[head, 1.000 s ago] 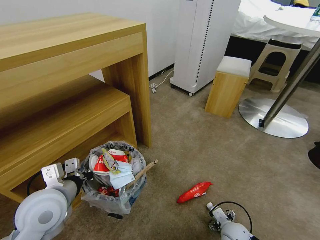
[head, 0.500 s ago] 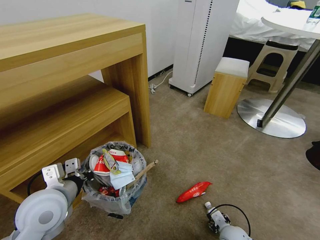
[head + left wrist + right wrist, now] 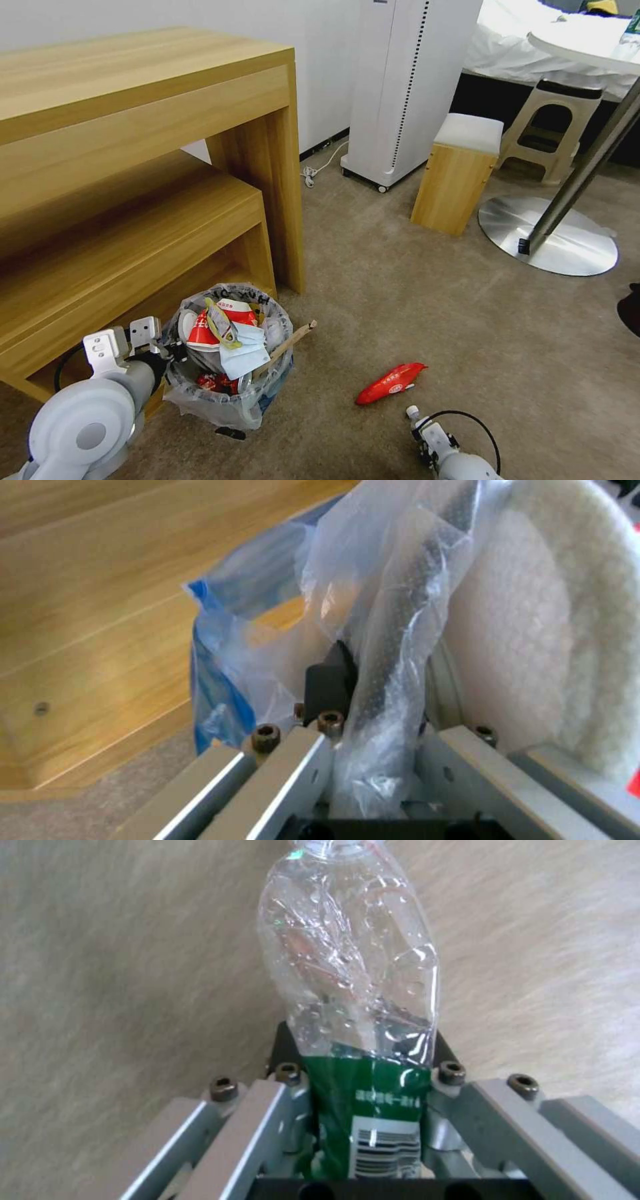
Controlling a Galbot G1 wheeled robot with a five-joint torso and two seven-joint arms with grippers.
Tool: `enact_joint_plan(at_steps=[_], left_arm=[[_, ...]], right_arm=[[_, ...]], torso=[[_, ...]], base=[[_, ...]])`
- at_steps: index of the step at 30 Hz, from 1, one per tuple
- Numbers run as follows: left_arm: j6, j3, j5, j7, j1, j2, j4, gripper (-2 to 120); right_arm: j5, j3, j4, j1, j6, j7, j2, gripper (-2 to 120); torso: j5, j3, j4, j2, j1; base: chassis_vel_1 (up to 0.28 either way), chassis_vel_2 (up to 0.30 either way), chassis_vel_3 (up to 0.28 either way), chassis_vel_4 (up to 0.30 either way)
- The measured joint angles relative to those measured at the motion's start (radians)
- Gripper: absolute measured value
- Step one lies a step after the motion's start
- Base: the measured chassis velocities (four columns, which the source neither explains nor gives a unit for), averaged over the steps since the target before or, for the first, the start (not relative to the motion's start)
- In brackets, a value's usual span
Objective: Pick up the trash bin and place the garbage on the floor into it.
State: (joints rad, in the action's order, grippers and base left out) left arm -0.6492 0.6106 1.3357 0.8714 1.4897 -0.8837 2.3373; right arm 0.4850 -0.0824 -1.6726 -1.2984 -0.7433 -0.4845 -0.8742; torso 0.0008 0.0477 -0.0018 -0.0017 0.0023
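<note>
Left jaws clamped on the rim of the trash bin, pinching its plastic liner; bin sits on the floor beside the wooden bench, full of litter. Red wrapper lies on carpet to its right. Right jaws clamped on a crushed clear bottle just above the floor.

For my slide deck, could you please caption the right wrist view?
Right gripper shut on a crumpled clear bottle with a green label, held above the beige carpet.
</note>
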Motion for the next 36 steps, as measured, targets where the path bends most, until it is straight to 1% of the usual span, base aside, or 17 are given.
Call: enact_joint_plan(at_steps=[2, 3, 5, 8, 14, 17, 20, 21, 23, 25, 26, 28, 29, 31, 32, 35, 36], left_arm=[[0.000, -0.003, 0.002, -0.001, -0.001, 0.000, 0.000, 0], [0.000, -0.003, 0.002, -0.005, -0.002, 0.000, 0.000, 0], [0.001, -0.003, 0.001, -0.001, -0.003, 0.003, 0.000, 0], [0.000, -0.003, 0.002, -0.002, -0.003, 0.006, 0.000, 0], [0.000, -0.005, 0.002, 0.000, -0.004, 0.008, 0.000, 0], [0.000, -0.010, 0.004, 0.001, -0.005, 0.008, 0.001, 0], [-0.001, -0.024, 0.005, 0.003, -0.005, 0.005, -0.001, 0], [-0.001, -0.024, 0.005, 0.003, -0.005, 0.005, -0.001, 0], [-0.001, -0.030, 0.003, 0.004, -0.005, 0.000, -0.001, 0], [-0.001, -0.031, 0.003, 0.004, -0.005, 0.000, -0.001, 0], [-0.001, -0.031, 0.003, 0.004, -0.005, -0.001, -0.001, 0], [-0.002, -0.031, 0.003, 0.004, -0.001, -0.001, 0.001, 0], [-0.002, -0.031, 0.003, 0.004, -0.001, -0.001, 0.001, 0], [-0.002, -0.031, 0.001, 0.005, 0.002, -0.001, 0.001, 0], [-0.002, -0.031, 0.001, 0.005, 0.002, -0.001, 0.001, 0], [-0.003, -0.037, 0.000, 0.004, 0.007, -0.005, 0.008, 0], [-0.003, -0.037, 0.000, 0.004, 0.007, -0.005, 0.008, 0]], right_arm=[[0.000, 0.008, -0.028, 0.002, 0.001, -0.002, 0.000, 16], [0.001, 0.027, -0.058, 0.005, 0.000, -0.006, 0.002, 15], [0.003, 0.062, -0.124, 0.009, 0.000, -0.009, 0.009, 15], [0.001, 0.092, -0.181, 0.016, 0.002, -0.009, 0.019, 15], [-0.006, 0.133, -0.258, 0.029, 0.022, -0.007, 0.041, 15], [-0.030, 0.154, -0.275, 0.037, 0.115, 0.034, 0.046, 15], [-0.088, 0.181, -0.250, 0.076, 0.368, 0.192, 0.033, 15], [-0.088, 0.181, -0.250, 0.076, 0.368, 0.192, 0.033, 15], [-0.070, 0.184, -0.228, 0.113, 0.511, 0.280, 0.019, 15], [-0.055, 0.184, -0.222, 0.122, 0.551, 0.308, 0.016, 15], [-0.034, 0.181, -0.216, 0.136, 0.603, 0.351, 0.012, 15], [0.062, 0.150, -0.198, 0.188, 0.801, 0.570, 0.003, 15], [0.062, 0.150, -0.198, 0.188, 0.801, 0.570, 0.003, 15], [0.136, 0.110, -0.186, 0.231, 0.904, 0.716, -0.004, 15], [0.136, 0.110, -0.186, 0.231, 0.904, 0.716, -0.004, 15], [0.280, 0.020, -0.156, 0.314, 0.993, 0.911, -0.022, 15], [0.280, 0.020, -0.156, 0.314, 0.993, 0.911, -0.022, 15]], torso=[[0.0000, 0.000, -0.0004, 0.000, 0.000], [0.0045, 0.000, -0.0003, 0.000, 0.000], [0.0005, -0.001, -0.0002, 0.000, 0.000], [0.0021, -0.001, 0.0002, 0.000, 0.000], [0.0016, -0.001, 0.0000, 0.000, 0.000], [0.0016, -0.001, -0.0002, 0.000, 0.000], [0.0015, -0.001, -0.0001, 0.000, 0.000], [0.0015, -0.001, -0.0001, 0.000, 0.000], [0.0014, -0.001, 0.0001, 0.000, 0.000], [0.0014, -0.001, 0.0000, 0.000, 0.000], [0.0015, -0.001, 0.0000, 0.000, 0.000], [0.0014, -0.001, 0.0000, 0.000, 0.000], [0.0014, -0.001, 0.0000, 0.000, 0.000], [0.0013, -0.001, 0.0000, 0.000, 0.000], [0.0013, -0.001, 0.0000, 0.000, 0.000], [0.0012, -0.001, 0.0000, 0.000, 0.000], [0.0012, -0.001, 0.0000, 0.000, 0.000]], base=[[-0.073, -0.026, 0.030, -0.010], [0.000, 0.000, 0.000, 0.000], [0.000, 0.000, 0.000, 0.000], [0.000, 0.000, 0.000, 0.000], [0.000, 0.000, 0.000, 0.000], [0.000, 0.000, 0.000, 0.000], [0.000, 0.000, 0.000, 0.000], [0.000, 0.000, 0.000, 0.000], [0.000, 0.000, 0.000, 0.000], [0.000, 0.000, 0.000, 0.000], [0.000, 0.000, 0.000, 0.000], [0.000, 0.000, 0.000, 0.000], [0.000, 0.000, 0.000, 0.000], [0.000, 0.000, 0.000, 0.000], [0.000, 0.000, 0.000, 0.000], [0.000, 0.000, 0.000, 0.000], [0.000, 0.000, 0.000, 0.000]])
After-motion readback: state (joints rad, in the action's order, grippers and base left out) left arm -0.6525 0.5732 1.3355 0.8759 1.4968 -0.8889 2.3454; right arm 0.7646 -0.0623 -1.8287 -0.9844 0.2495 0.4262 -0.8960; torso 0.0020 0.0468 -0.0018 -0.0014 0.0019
